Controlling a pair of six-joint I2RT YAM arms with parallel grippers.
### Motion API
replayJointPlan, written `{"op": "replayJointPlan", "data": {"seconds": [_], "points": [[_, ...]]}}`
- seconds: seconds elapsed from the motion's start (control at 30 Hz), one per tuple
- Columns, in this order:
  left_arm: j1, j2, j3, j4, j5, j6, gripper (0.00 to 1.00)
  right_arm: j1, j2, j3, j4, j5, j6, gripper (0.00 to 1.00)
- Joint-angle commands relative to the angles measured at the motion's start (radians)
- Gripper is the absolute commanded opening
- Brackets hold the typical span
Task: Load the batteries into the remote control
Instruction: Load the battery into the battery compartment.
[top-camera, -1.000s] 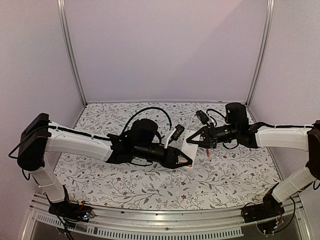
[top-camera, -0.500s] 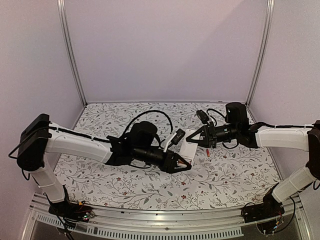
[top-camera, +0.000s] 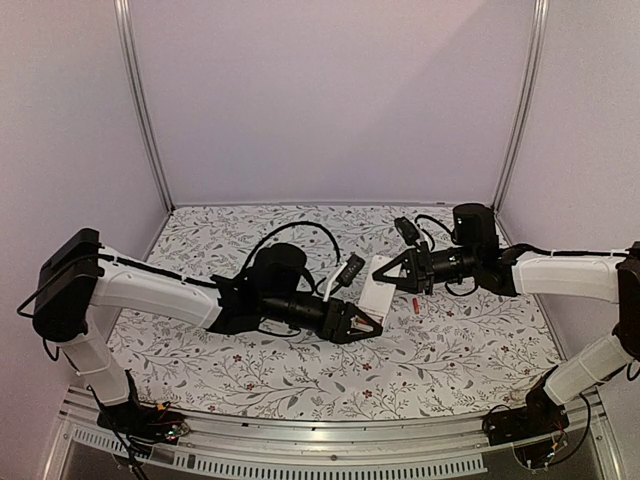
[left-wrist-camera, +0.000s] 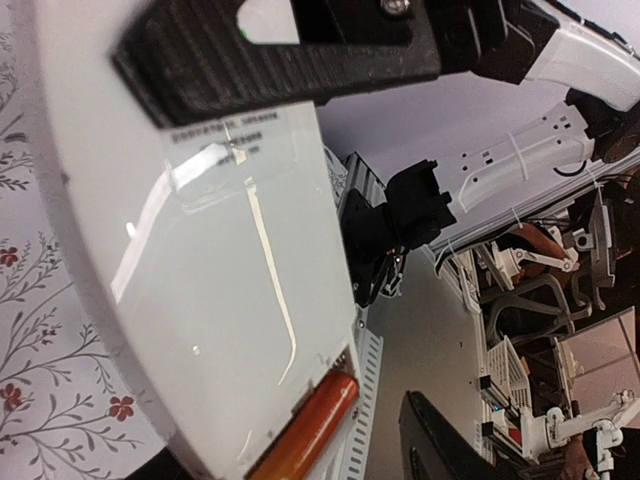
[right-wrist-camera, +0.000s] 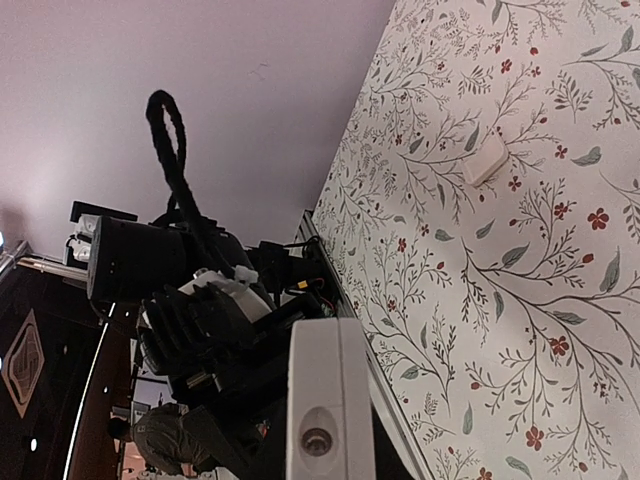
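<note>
two end effectors meet at a small white rectangular plastic remote control (top-camera: 378, 290), which is tilted above the floral-patterned counter (top-camera: 250, 370). right end effector (top-camera: 393, 275): closed on the remote control's far end. left end effector (top-camera: 358, 322): part-open fingers at the remote control's near end; whether it clamps cannot be told. one tiny orange-red cylindrical battery (left-wrist-camera: 305, 430) lies along the remote control's lower edge. a second battery (top-camera: 413, 303) rests on the counter just beside it.

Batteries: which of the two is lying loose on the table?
The loose battery lies on the table right of the remote control, in the top view. The other battery, in the left wrist view, rests against the remote's edge.
</note>
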Motion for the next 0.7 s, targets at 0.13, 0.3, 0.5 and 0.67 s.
{"op": "replayJointPlan", "data": {"seconds": [0.13,0.3,0.5,0.67], "points": [[0.025,-0.019,0.017,-0.037,-0.042,-0.015,0.45,-0.001,-0.032,0.004,0.027,0.004,-0.012,0.00],[0.038,-0.013,0.003,-0.011,-0.041,-0.049,0.45,-0.002,-0.033,0.002,0.027,0.002,-0.013,0.00],[0.042,-0.011,0.015,-0.016,-0.049,-0.065,0.46,-0.001,-0.033,0.002,0.025,0.003,-0.013,0.00],[0.042,0.000,0.038,-0.069,-0.057,-0.046,0.38,-0.001,-0.032,0.002,0.025,0.006,-0.012,0.00]]}}
